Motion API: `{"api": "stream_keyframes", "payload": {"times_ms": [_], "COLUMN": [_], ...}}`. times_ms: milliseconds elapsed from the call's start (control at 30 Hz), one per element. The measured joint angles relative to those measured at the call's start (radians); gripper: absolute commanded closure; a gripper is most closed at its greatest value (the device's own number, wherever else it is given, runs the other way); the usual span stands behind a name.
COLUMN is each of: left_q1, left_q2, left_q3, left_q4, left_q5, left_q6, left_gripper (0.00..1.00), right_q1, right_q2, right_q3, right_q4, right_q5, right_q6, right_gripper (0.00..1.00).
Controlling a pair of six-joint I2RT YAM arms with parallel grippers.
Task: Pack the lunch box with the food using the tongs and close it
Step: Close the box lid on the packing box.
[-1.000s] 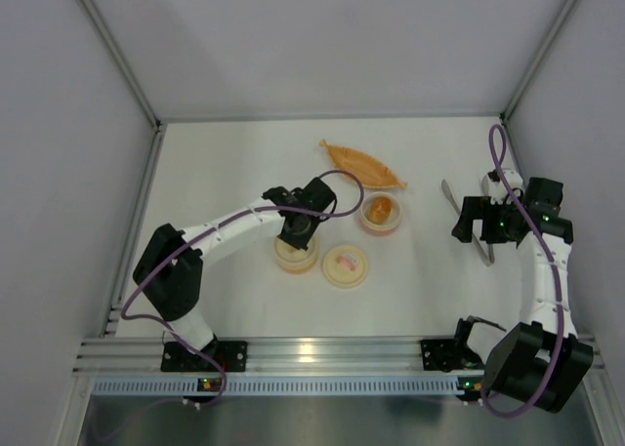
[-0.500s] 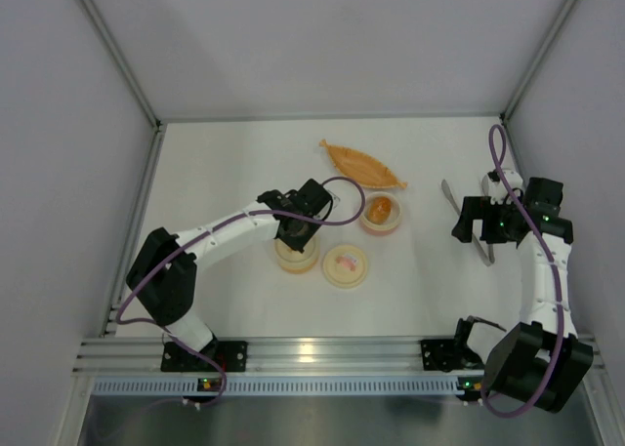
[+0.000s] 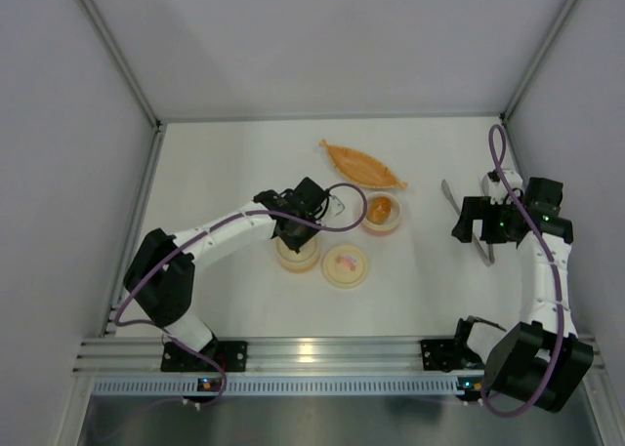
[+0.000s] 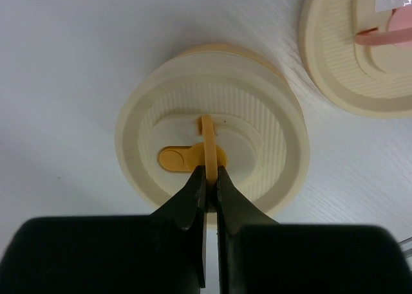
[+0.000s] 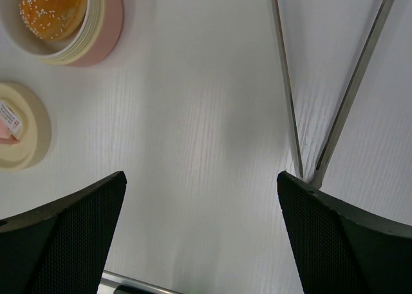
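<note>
We judge the left end effector [image 4: 211, 178] is clamped on the cream lid's [image 4: 270, 146] yellow tab [image 4: 207, 136] just ahead to turn it, while the right end effector [image 5: 201, 178] hangs spread wide, the tongs [image 5: 341, 114] lying on the counter [image 5: 193, 82] beside one finger for pickup.

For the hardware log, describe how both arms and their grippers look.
Both the left arm and right arm have white links, black joint housings and a purple cable looping along them. The left gripper is glossy black, tapering to narrow tips; the right gripper is black with a fine mesh texture.
</note>
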Motion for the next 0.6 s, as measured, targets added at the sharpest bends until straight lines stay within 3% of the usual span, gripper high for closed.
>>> {"api": "stream_keyframes", "payload": {"times_ms": [600], "left_q1": [0.106], "left_q2": [-0.010], "left_q3": [-0.005], "left_q4": [-0.020], "left_q5": [0.285], "left_q6": [0.358], "left_gripper": [0.98], "right_q1": [0.000], "right_q2": [0.001], "right_q3": [0.000], "right_q4": [0.000], "right_q5": [0.000], "right_q6": [0.000], "right_gripper": [0.01]}}
